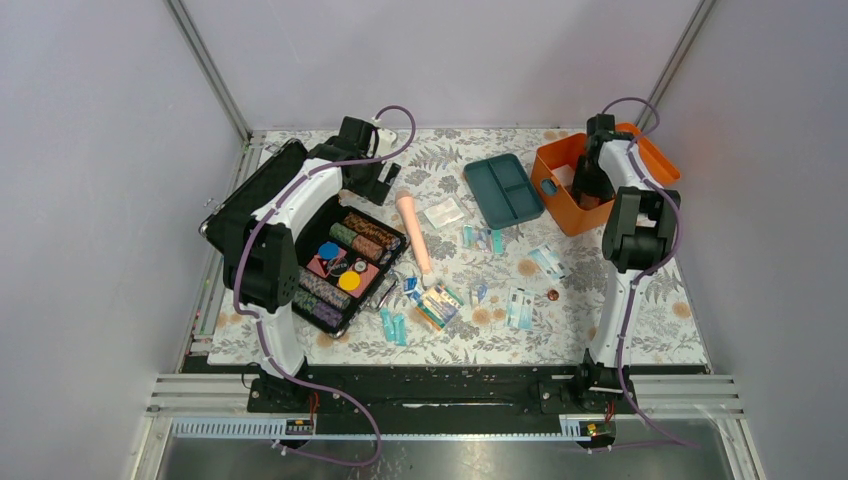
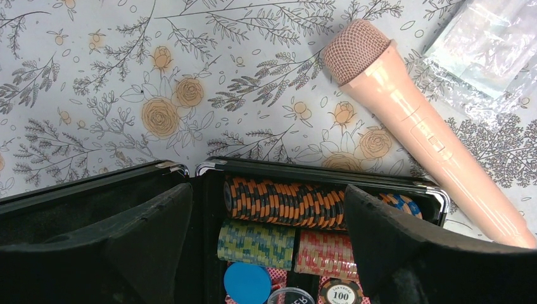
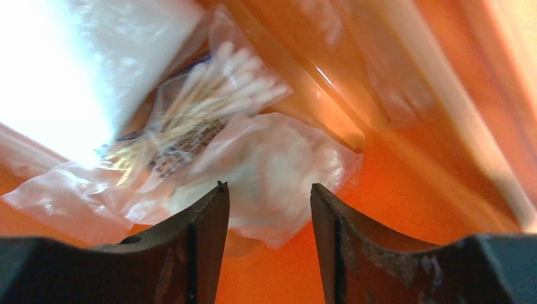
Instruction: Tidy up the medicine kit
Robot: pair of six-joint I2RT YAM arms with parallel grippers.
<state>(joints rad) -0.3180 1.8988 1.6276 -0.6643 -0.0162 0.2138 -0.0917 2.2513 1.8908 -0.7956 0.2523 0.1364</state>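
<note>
The medicine kit (image 1: 562, 208) sits open at the far right of the tabletop (image 1: 650, 330), with its teal tray (image 1: 505, 190) just left of it. The right jaws hang inside it, partly spread and empty, above bagged cotton swabs (image 3: 215, 82). The left jaws gape wide over the black chip case (image 2: 304, 202).

Far right: medicine kit (image 1: 572, 217), inner tray (image 1: 503, 190) lying out just left of it. Further left, microphone (image 1: 415, 232), then chip case (image 2: 304, 171) at left. Inside kit, swab bag (image 3: 215, 82) touching what seems a pad packet (image 3: 278, 164).
</note>
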